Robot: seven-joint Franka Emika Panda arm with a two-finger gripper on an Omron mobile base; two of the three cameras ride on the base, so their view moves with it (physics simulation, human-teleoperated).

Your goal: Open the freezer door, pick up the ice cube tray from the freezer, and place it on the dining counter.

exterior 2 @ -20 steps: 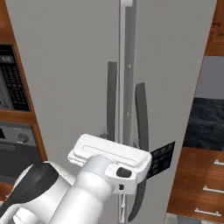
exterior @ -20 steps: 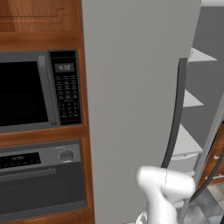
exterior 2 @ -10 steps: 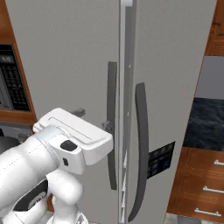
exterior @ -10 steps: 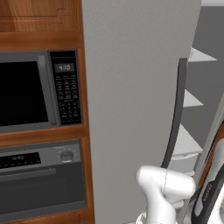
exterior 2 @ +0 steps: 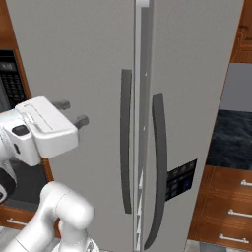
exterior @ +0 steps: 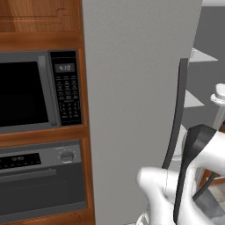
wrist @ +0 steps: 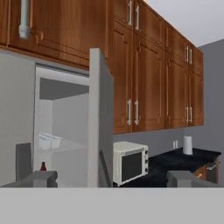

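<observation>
Already the freezer door (exterior: 132, 101) stands swung out from the freezer (wrist: 65, 127), a flat matte grey panel whose long, slightly curved dark handle (exterior: 176, 118) runs down its free edge. In the hand view the door shows edge-on just left of the centre, with the lit grey interior at 9 o'clock behind it. That gap is probably why the arm is pulled off the handle: the way in is clear and the hand can now line up on the shelves.

The gripper (exterior 2: 71, 112) hangs at about 9 o'clock in the right base view, just beside the closed left door panel, its fingers spread as wide as they go and holding nothing. One dark finger (exterior 2: 81, 120) points toward the handles without touching them.

The ice cube tray (wrist: 49, 141) sits on a pale shelf inside the freezer, at about 9 o'clock in the hand view, near the shelf's front edge. It looks small, pale blue-white and faintly translucent; its cells are too small to count. It lies roughly level, well apart from the gripper.
</observation>
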